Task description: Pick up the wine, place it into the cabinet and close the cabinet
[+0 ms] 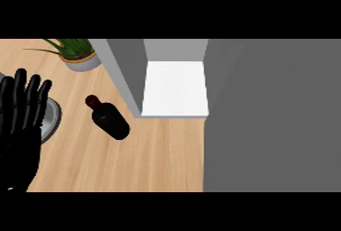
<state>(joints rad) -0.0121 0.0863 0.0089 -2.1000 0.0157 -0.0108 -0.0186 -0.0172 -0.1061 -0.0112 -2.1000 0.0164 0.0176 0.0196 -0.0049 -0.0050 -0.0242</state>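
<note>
Wood grain of the bench [160, 167] fills the near part of the head view, light and bare toward the near edge. At the left edge of the bench the left robot hand [20, 117] stands with its fingers straight and spread, pointing to the far side; it is open and holds nothing. It covers part of a round grey object [53, 118] that lies just behind it at the left edge, and I cannot tell what this object is. The right robot hand does not show in the view.

Further in, about the middle of the bench's left half, the wine bottle [110, 118] lies or stands seen from above, dark, with its neck and cap turned to the far left. It is apart from the left robot hand and touches nothing except the bench. Just beyond it to the right stands the cabinet [174, 88], open, with a white floor inside and grey walls; the bottle is outside it, near its left wall. A large grey panel [273, 117] covers the whole right side of the bench. At the far left corner a potted plant [76, 54] stands in a grey pot.
</note>
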